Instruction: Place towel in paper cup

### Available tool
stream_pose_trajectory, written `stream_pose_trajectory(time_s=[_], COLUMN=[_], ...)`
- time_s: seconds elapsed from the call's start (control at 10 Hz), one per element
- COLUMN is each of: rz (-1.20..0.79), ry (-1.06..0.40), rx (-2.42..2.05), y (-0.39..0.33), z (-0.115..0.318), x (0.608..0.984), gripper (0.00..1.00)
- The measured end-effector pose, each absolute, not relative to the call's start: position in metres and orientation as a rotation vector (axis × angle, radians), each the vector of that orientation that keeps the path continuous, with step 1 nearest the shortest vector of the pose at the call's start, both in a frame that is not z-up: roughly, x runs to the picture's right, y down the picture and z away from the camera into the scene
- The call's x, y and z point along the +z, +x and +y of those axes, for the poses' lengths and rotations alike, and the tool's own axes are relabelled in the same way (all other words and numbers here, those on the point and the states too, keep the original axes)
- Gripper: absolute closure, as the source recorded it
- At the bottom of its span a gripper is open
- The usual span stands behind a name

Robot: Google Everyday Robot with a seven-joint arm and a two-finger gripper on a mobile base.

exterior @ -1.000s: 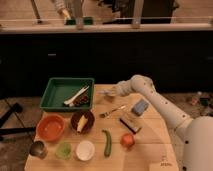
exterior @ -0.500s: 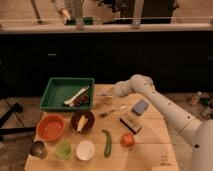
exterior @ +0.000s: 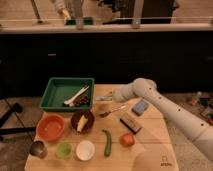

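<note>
The white paper cup (exterior: 85, 149) stands upright in the front row of the table, between a translucent green cup (exterior: 63, 150) and a green pepper (exterior: 106, 142). My gripper (exterior: 104, 97) reaches in from the right and is shut, well above the table beside the right wall of the green tray (exterior: 67, 86). A small pale patch right at its tip may be the towel (exterior: 101, 98). I cannot tell whether it is held or only touched. The gripper is well behind the paper cup and slightly to its right.
The tray holds utensils. An orange bowl (exterior: 50, 127), a dark bowl (exterior: 82, 121) with something yellow, and a metal cup (exterior: 38, 148) stand at the left. A fork (exterior: 112, 111), a blue sponge block (exterior: 140, 107), a dark block (exterior: 131, 123) and a red fruit (exterior: 127, 139) lie right.
The arm has shifted only slightly near the tray's right wall. The objects on the table stay where they were.
</note>
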State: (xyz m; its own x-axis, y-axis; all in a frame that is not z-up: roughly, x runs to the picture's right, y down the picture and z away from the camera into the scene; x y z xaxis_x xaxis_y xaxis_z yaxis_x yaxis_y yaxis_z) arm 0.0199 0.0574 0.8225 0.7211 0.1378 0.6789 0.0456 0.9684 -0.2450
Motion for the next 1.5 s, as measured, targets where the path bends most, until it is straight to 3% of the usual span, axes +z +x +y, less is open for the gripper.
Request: stream_pose_trajectory(time_s=[0.5, 1.1, 1.5], rz=[-0.848, -0.859, -1.019], ry=[-0.284, -0.286, -0.265], rx=[-0.02, -0.031, -0.161], y=[0.019, 0.02, -0.008], z=[0.09, 0.089, 0.094], x=[0.777, 0.779, 0.77], gripper=[1.0, 1.0, 1.0])
